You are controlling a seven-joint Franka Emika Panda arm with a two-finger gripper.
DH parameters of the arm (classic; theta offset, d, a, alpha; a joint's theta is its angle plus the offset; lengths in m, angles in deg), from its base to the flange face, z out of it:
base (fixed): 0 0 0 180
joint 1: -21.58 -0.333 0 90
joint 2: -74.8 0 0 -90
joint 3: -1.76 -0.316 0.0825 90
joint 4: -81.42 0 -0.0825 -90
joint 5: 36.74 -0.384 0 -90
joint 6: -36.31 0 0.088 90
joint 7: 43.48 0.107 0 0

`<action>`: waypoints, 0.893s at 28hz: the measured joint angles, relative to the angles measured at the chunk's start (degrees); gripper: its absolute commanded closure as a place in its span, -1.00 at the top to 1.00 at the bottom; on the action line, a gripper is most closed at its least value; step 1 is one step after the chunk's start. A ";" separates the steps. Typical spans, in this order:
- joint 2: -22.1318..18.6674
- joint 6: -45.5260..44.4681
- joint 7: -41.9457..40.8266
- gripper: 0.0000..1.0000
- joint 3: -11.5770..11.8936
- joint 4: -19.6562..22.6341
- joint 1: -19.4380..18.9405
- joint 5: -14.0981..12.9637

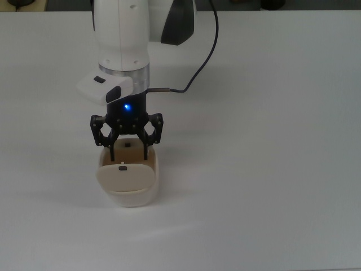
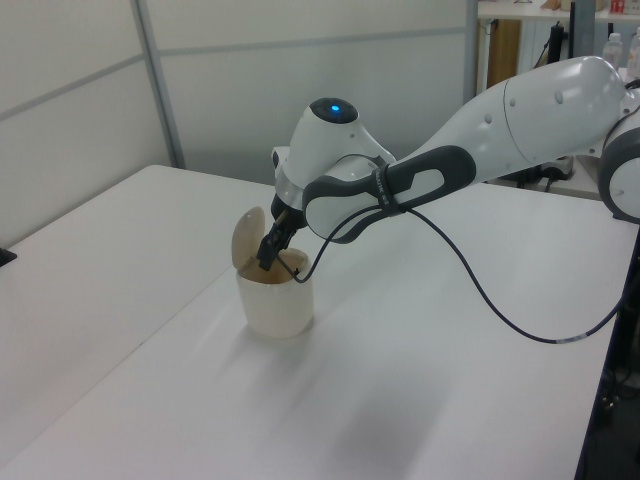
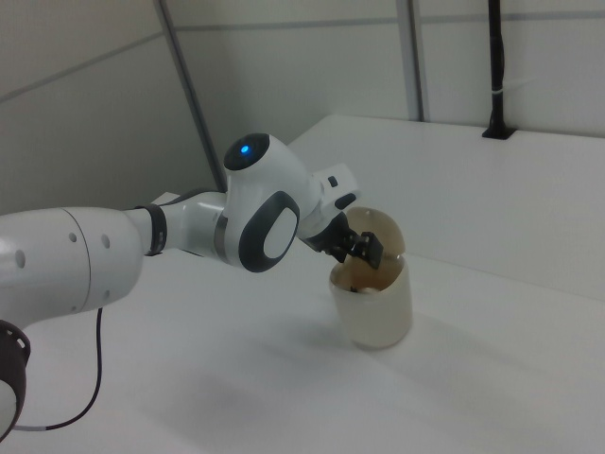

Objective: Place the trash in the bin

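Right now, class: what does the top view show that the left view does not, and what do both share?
Only the top view shows the gripper with its fingers spread apart above the bin's opening, and a small dark mark on the lid. Only the left view shows wall panels behind the table and the lid standing upright. Both show the arm's blue light. The trash is visible in neither.

White table (image 2: 420,380) before pale panelled walls (image 2: 300,90).

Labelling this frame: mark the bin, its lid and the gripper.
bin (image 2: 277,308): left view, on its front wall.
lid (image 1: 124,176): top view, middle of the raised flap.
gripper (image 1: 128,151): top view, midway between the fingertips, over the bin's opening.
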State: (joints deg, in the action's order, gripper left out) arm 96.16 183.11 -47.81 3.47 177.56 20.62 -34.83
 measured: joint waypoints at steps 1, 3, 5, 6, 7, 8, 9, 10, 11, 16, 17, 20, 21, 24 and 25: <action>-0.04 0.00 0.32 1.00 0.00 -0.07 0.00 -0.38; -0.16 0.00 0.63 1.00 0.00 -0.17 0.02 -0.84; -0.41 -0.26 0.89 1.00 0.00 -0.18 0.04 -1.06; -0.55 -0.71 1.00 1.00 0.00 -0.19 0.06 -1.07; -0.78 -1.82 1.04 1.00 0.01 -0.25 0.11 -1.07; -1.10 -3.24 1.06 1.00 0.04 -0.34 0.17 -1.07; -1.48 -4.85 1.06 1.00 0.10 -0.46 0.23 -1.07; -1.95 -6.63 1.06 1.00 0.18 -0.64 0.31 -1.07; -2.71 -9.11 1.06 1.00 0.27 -0.87 0.45 -1.06; -5.95 -18.52 1.06 1.00 0.69 -1.33 0.97 -0.84; -6.99 -21.15 1.06 1.00 0.94 -1.38 1.02 -0.66; -9.30 -26.46 0.83 1.00 1.52 -1.53 1.11 -0.25; -10.23 -28.38 0.50 1.00 1.65 -1.65 1.20 -0.19; -13.52 -34.44 -0.37 1.00 1.85 -2.35 1.83 -0.16; -14.53 -36.11 -0.67 1.00 1.87 -2.60 2.09 -0.16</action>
State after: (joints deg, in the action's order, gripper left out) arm 81.63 147.00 -48.48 5.34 174.96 22.71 -34.99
